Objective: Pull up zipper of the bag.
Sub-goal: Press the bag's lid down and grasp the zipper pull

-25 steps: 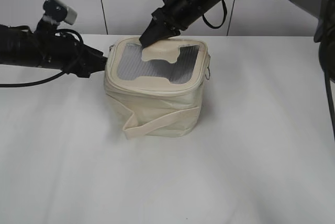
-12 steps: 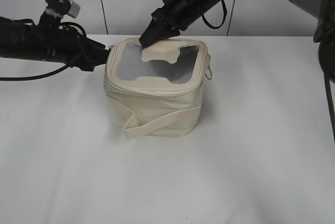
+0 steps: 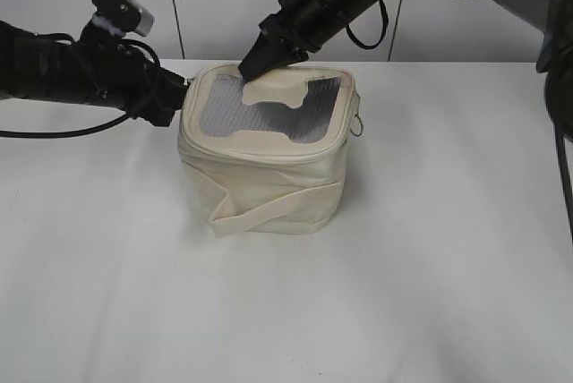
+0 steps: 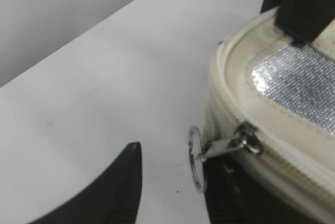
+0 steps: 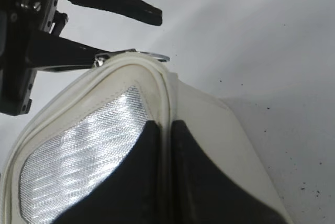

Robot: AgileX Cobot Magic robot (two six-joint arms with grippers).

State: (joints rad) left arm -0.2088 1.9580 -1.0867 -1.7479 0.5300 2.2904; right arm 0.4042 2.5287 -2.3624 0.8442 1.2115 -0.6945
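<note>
Sitting between the parted fingers of the left gripper [image 4: 172, 190], the ring pull [image 4: 196, 157] juts sideways from the zipper [image 4: 272, 156] at the bag's [image 3: 264, 173] left corner, its axis pointing away from the lid. Farther back, the right gripper [image 3: 252, 65], jaws together, pinches the lid's rear edge.

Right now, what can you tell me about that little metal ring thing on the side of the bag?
The ring pull is a thin silver metal loop on a small slider, sticking out sideways from the cream zipper below the bag lid's edge. It sits between the open left gripper fingers; contact isn't clear.
</note>
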